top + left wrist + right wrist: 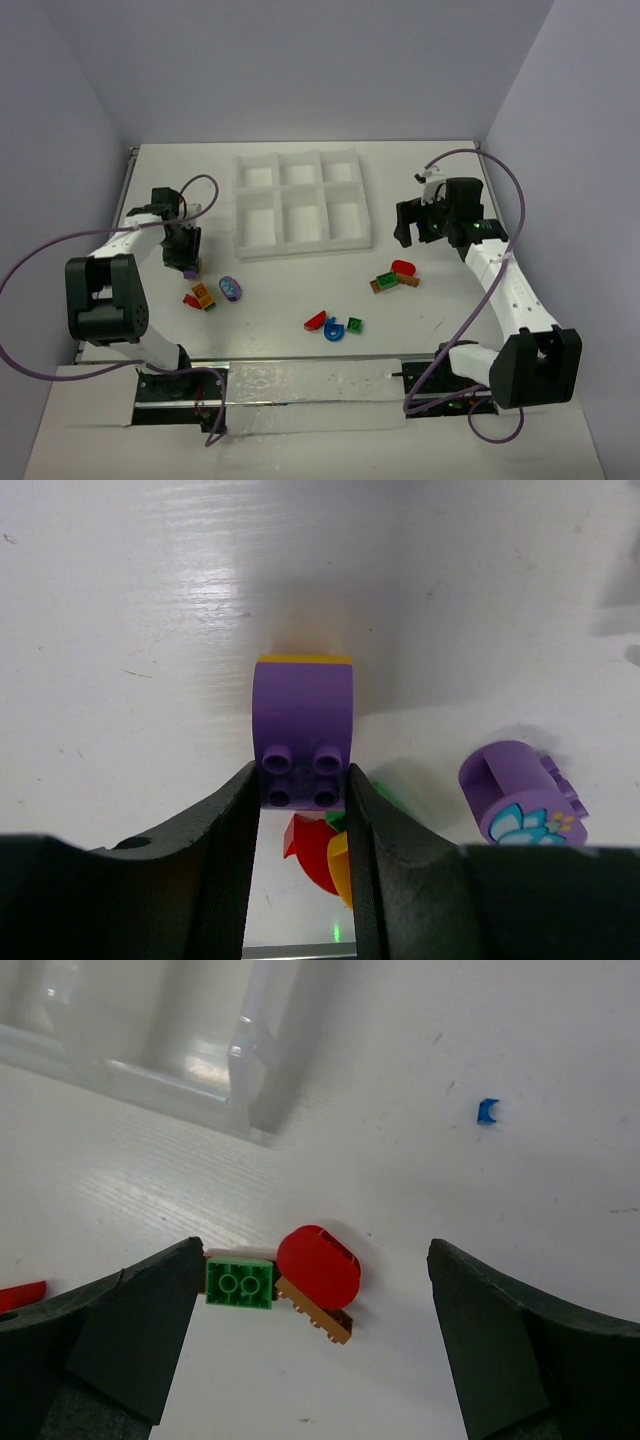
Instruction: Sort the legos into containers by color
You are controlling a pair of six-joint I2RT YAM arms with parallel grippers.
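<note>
The purple brick (302,720), left of and well apart from the white tray (300,246), is pinched between the narrow-set fingers of the left gripper (300,792). The right gripper (416,234) hangs spread wide, holding nothing, above a red piece (318,1265) and a green piece (240,1282).

The white table (450,330) fills most of the room's floor of view, its matte top marked here and there with faint scratches (135,672) and dark specks, and a thin metal edging (300,143) runs along its far side where it meets the back wall. Plain pale lavender walls (300,70) close it in behind and on both sides, with nothing hung on them. Along the near edge lies a crinkled, shiny silver strip (310,385) that catches the light, and in front of it sits a lower, duller grey ledge (300,450).
</note>
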